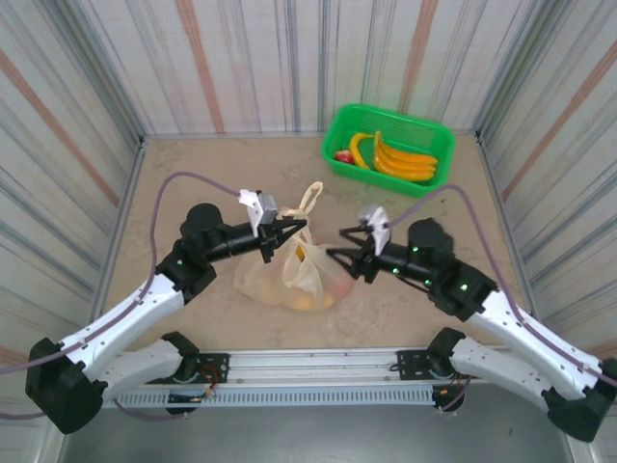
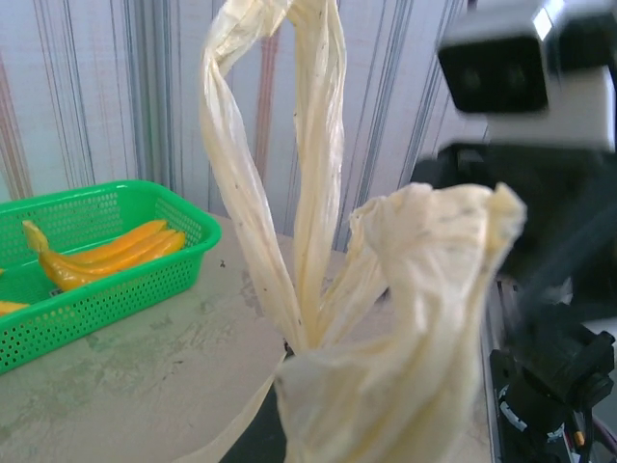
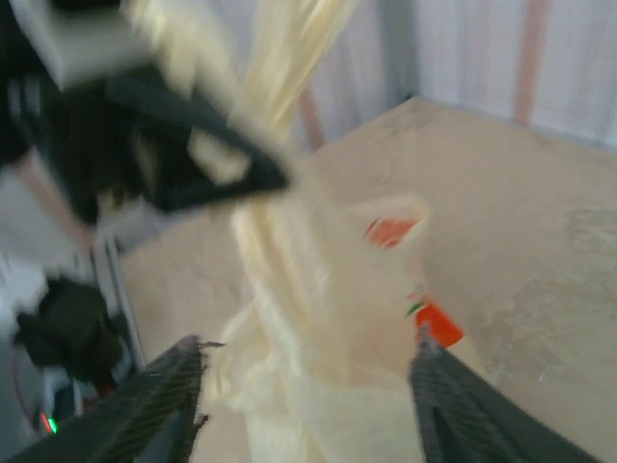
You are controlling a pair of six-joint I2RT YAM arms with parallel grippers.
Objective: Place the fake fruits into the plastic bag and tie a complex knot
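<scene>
Top view: left arm reaches from its base at the near left corner up and inward, forearm roughly level, wrist pointing right over the bag. Left gripper sits at the bag's top with its jaws together, clamped on gathered plastic near the handle. The handle loop sticks out past the gripper toward the far wall.

Right arm mirrors this from the near right corner, elbow raised, wrist pointing left. Right gripper is just beside the bag's right edge, jaws apart, nothing held.

The bag rests on the table at centre, between the two grippers. Orange fruits show through the plastic at its lower right.

Left wrist view: two pale handle strips rise upright and meet in a loop at the top of the frame. A bunched fold of bag fills the lower right. Whether the strips are knotted at their base cannot be told.

Right wrist view (blurred): both fingers stand spread at the bottom corners, with the bag ahead in the gap and not touched. The left gripper pinches the pale strip above it.

A green basket stands at the far right of the table, well apart from the bag, and holds bananas and one red fruit.
</scene>
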